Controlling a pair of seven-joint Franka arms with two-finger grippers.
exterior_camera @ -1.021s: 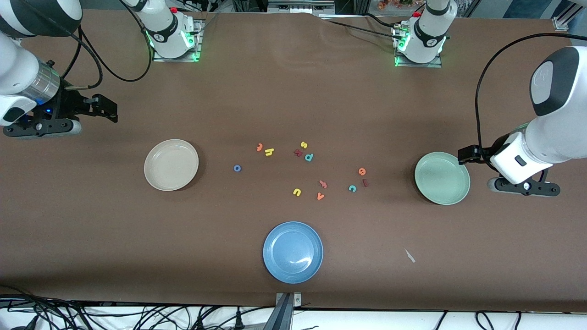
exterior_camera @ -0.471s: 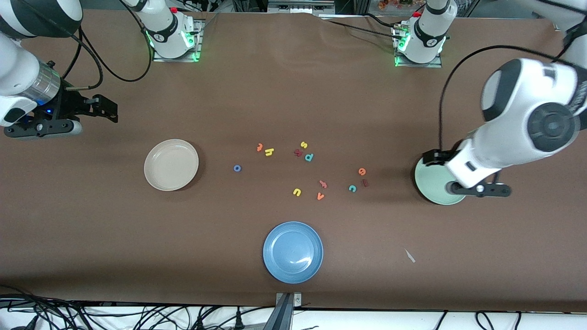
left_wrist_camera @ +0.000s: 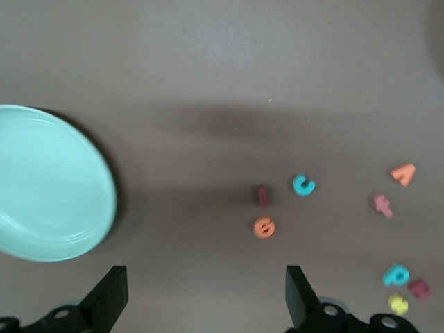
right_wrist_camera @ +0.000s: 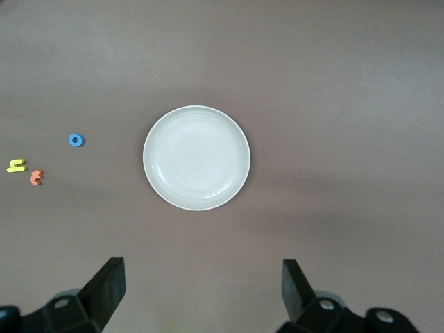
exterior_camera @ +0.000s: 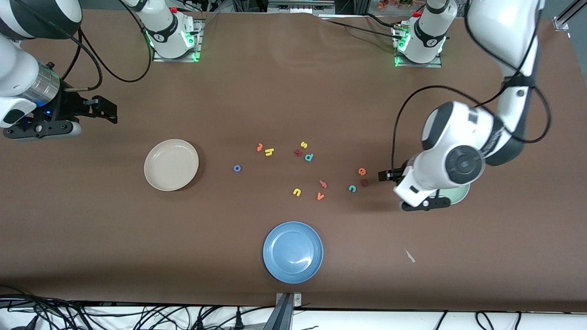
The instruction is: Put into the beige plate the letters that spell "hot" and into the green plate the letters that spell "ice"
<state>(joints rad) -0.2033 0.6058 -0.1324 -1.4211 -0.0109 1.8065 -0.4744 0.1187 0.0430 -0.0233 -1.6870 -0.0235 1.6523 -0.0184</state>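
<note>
The left claw (left_wrist_camera: 201,302) hangs spread and empty over the desk (exterior_camera: 293,91), just beside the green plate (left_wrist_camera: 48,184), which sits near the left arm's end. The red i (exterior_camera: 365,183), teal c (exterior_camera: 352,188) and orange e (exterior_camera: 362,172) lie clustered on the desk close to that plate. The right claw (right_wrist_camera: 201,295) waits spread and empty over the right arm's end, near the empty beige plate (exterior_camera: 171,164). The blue o (exterior_camera: 237,168), yellow h (exterior_camera: 269,152) and orange t (exterior_camera: 259,147) lie mid-desk.
</note>
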